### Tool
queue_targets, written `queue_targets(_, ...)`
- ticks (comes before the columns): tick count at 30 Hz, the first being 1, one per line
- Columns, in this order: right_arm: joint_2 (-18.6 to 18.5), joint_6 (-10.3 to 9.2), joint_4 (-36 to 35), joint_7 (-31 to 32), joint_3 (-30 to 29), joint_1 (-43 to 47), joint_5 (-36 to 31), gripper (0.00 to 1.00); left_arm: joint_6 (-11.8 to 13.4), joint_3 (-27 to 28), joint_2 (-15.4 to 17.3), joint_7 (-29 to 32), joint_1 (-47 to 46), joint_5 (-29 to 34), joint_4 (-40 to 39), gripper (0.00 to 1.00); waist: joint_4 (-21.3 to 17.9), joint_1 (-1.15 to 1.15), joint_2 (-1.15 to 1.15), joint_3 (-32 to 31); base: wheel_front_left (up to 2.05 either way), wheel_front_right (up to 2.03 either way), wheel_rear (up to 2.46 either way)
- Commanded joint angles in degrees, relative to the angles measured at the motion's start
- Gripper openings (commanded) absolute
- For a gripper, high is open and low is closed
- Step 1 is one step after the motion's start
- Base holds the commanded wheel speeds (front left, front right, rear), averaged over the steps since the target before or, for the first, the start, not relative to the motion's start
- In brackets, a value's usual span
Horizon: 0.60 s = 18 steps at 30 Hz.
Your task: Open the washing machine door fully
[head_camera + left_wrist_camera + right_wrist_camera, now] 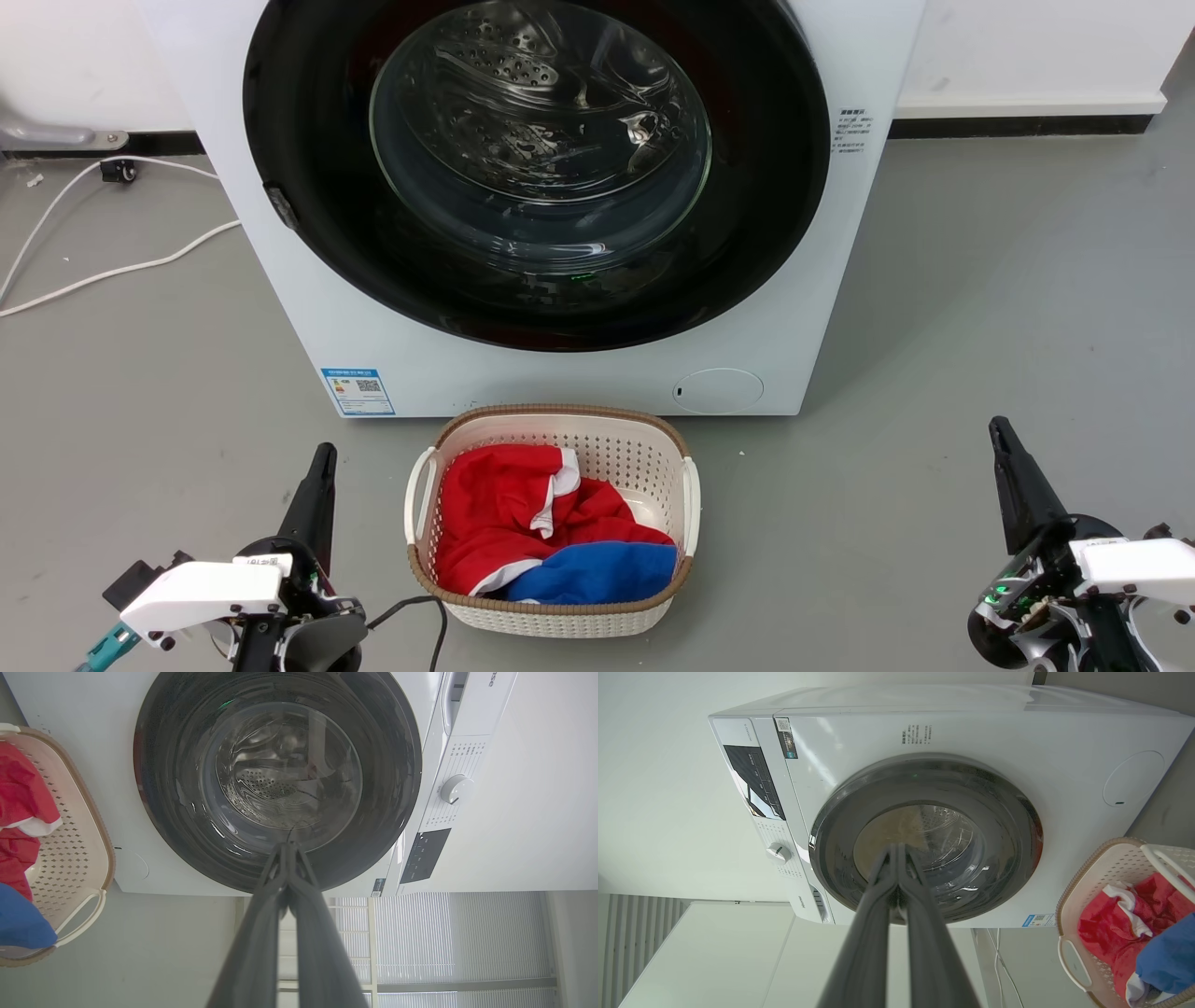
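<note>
Both arms sit low at the head view's bottom corners, wrists pale, fingers pointing up toward the machine (560,378) and leaning slightly inward. The left tool (323,459) has its two dark fingers pressed together, holding nothing; the left wrist view shows the tips (287,847) meeting in front of the glass. The right tool (1000,433) is likewise closed tight and empty, its tips meeting (896,848). Both are well apart from the door (308,140).

The door is one round glossy black disc with a clear glass bowl at its centre, lying flush against the white front, nearly as wide as the machine. The perforated steel drum shows through the glass.

There is one machine, one door and two tools. One white perforated basket (560,412) stands on the grey floor (980,308) just before the machine, between the tools, holding a red-and-white garment (495,509) and a blue one (597,571)
</note>
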Motion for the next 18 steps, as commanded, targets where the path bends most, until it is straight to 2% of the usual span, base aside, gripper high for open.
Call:
queue_targets(1,0.20,0.00,0.06,0.17,-0.12,-0.68,-0.30,0.00,-0.17,0.07,-0.03,0.14,-0.46,-0.06,0.04,0.00,0.00,0.00,0.00,0.00,0.00,0.00,0.00)
queue_targets(18,0.28,0.00,0.06,0.25,-0.24,-0.69,-0.35,0.00,-0.17,0.05,-0.03,0.14,-0.46,-0.06,0.04,0.00,0.00,0.00,0.00,0.00,0.00,0.00,0.00)
